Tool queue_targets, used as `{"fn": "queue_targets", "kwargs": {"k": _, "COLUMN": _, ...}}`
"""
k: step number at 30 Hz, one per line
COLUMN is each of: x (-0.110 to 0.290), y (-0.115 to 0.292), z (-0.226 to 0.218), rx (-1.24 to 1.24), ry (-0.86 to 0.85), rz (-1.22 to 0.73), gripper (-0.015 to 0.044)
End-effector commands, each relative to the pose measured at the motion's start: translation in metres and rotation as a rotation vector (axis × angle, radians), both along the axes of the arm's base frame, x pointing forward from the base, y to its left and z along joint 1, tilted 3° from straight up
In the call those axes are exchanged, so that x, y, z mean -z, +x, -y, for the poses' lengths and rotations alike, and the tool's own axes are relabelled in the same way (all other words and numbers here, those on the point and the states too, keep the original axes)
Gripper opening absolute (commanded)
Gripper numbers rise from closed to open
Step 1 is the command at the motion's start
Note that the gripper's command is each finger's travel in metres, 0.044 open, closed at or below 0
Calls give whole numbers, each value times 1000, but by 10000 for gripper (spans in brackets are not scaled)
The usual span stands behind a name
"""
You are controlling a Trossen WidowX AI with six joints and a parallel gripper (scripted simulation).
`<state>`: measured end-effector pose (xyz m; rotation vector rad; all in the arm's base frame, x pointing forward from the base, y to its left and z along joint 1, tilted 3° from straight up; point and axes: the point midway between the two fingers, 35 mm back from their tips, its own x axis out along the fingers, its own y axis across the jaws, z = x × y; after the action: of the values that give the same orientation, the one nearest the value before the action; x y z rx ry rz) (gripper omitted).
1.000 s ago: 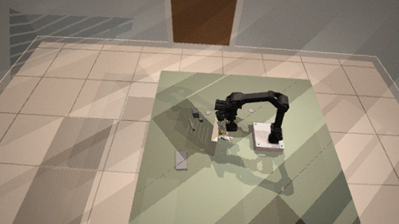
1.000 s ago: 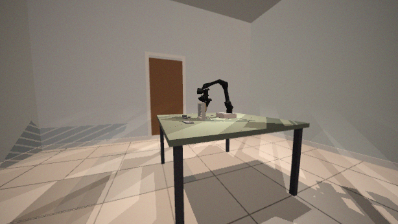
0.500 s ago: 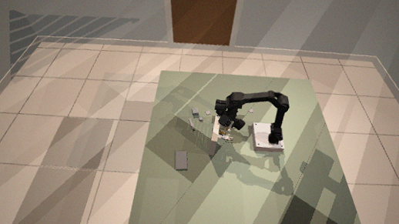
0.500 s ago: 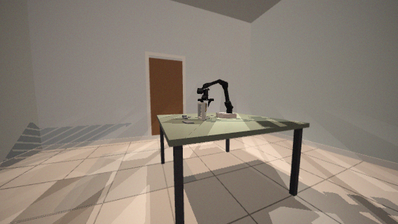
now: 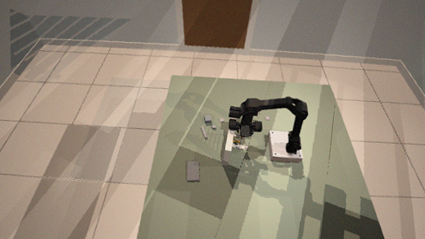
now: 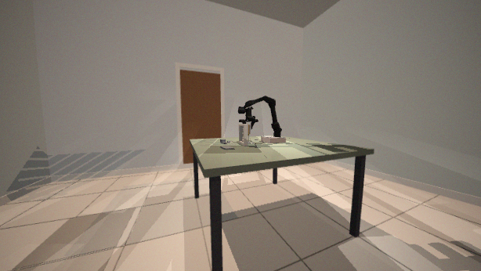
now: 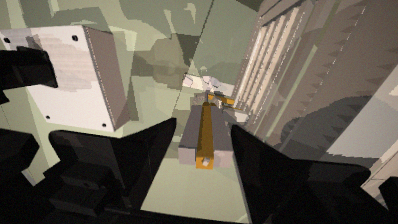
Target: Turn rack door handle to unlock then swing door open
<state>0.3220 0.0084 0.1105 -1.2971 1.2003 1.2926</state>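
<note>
Top: green table [image 5: 279, 215] [image 6: 274, 158], tiled floor [image 5: 56, 142] [image 6: 251, 235].

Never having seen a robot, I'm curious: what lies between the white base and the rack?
An orange bar with grey sides, plus small white bits. The wrist view shows them best.

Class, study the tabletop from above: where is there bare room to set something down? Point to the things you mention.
The green table [image 5: 178, 237] [image 6: 282, 158] looks bare along its near edge, below the grey slab [image 5: 193, 171] [image 6: 227, 148]. It is crowded around the rack [image 5: 228, 148] [image 6: 244, 134], with small blocks [image 5: 208, 118] beyond.
</note>
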Motion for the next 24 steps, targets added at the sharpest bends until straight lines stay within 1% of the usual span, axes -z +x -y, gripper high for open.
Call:
{"fn": "queue_targets", "kwargs": {"k": 1, "x": 1, "y": 1, "z": -1, "rx": -65, "ry": 6, "rz": 3, "gripper": 284}}
{"fn": "queue_targets", "kwargs": {"k": 5, "x": 1, "y": 1, "z": -1, "rx": -65, "ry": 6, "rz": 3, "gripper": 284}}
{"fn": "queue_targets", "kwargs": {"k": 24, "x": 1, "y": 1, "z": -1, "rx": -65, "ry": 6, "rz": 3, "gripper": 157}}
